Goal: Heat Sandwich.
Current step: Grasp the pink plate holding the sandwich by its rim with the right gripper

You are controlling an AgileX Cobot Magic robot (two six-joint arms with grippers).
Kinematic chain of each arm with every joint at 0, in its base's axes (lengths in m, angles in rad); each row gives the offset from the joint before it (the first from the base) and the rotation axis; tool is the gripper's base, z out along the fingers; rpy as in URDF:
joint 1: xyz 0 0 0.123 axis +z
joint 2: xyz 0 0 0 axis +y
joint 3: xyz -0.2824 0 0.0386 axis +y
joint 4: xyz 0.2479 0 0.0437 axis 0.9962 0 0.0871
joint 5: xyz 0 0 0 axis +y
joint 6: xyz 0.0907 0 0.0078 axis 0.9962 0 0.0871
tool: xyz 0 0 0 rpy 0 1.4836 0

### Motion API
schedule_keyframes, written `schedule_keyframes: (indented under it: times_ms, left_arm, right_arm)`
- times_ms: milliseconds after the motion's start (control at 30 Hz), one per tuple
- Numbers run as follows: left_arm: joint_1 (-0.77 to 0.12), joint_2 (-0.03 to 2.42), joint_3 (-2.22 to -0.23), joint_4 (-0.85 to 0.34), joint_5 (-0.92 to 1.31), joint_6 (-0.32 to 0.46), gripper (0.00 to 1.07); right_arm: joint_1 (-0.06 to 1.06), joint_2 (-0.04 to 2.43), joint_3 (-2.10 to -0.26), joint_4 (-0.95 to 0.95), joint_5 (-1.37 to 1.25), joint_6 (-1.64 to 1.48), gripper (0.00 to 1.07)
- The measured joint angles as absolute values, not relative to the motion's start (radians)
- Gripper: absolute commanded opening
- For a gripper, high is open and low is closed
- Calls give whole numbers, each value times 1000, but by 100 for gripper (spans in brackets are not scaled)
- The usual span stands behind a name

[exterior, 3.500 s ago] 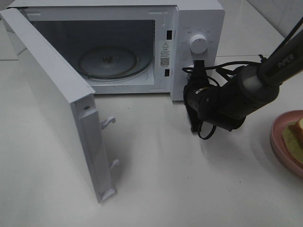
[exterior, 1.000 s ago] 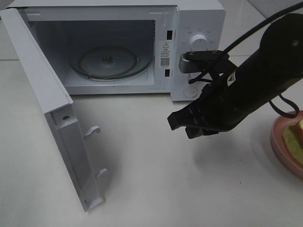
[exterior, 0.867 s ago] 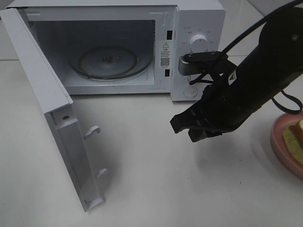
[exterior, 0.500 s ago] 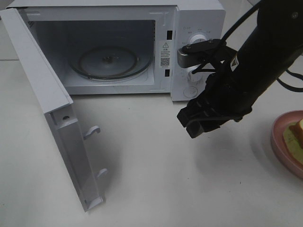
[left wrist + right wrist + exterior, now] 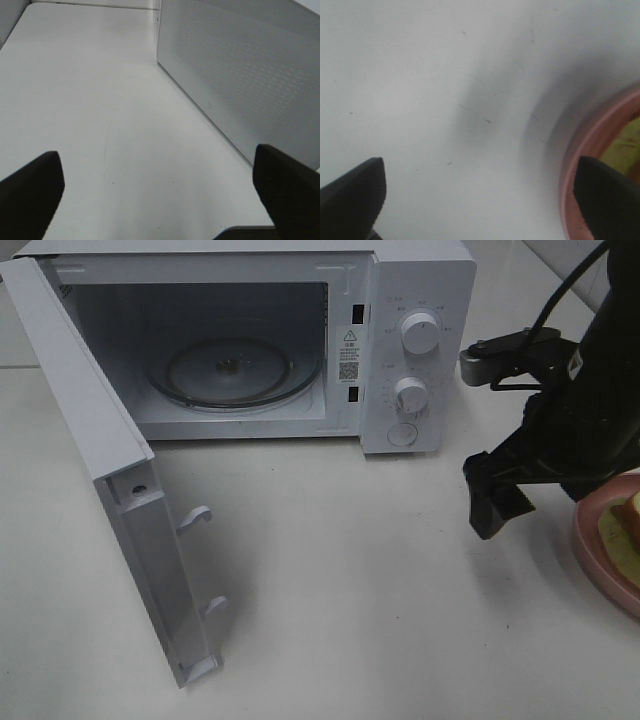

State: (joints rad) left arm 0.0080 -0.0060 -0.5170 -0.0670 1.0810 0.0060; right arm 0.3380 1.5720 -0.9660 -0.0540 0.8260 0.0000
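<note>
Sandwich (image 5: 628,528) lay on the pink plate (image 5: 592,558), on the table off the microwave's (image 5: 420,280) front-right corner, clear of it. Both were cut by the frame edge. Only a tan crust corner and pale green-yellow filling showed. Nothing was touching it.

Right gripper (image 5: 493,502) hung just beside the plate, on the microwave side of it, pointing down at the table. Fingers were spread wide and empty. The right wrist view showed bare table between them, with the plate rim under one finger.

Left gripper (image 5: 160,200) was also spread wide and empty, near a white perforated panel (image 5: 240,75) of the microwave. Could not tell whether that was the door or a side wall. It did not show in the high view.

Microwave door (image 5: 110,470) stood swung fully open to the left. The cavity was empty except for the glass turntable (image 5: 235,370). Two knobs (image 5: 420,333) sat on the control panel.

Step, as judged: door-opening done, reach for the sandwich under way, no grasp yet. Next move likely calls for shifting the right gripper over the plate, closing on the sandwich or the plate rim without crushing the bread, then lifting and carrying it left into the cavity onto the turntable.

Writing: a warning sticker (image 5: 348,355) on the cavity frame and markings around the knobs, all too small to read. No brand name was legible.
</note>
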Motion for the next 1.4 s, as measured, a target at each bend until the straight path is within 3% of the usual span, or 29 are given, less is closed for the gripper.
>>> schedule_keyframes:
  times_ms: [467, 1400]
  left_arm:
    - [8, -6, -517, -67, 1081, 6, 97]
    - [8, -6, -517, -67, 1081, 6, 97]
  right_arm:
    - [173, 1573, -964, -98, 834, 0, 95]
    - [156, 1774, -893, -123, 675, 47, 91]
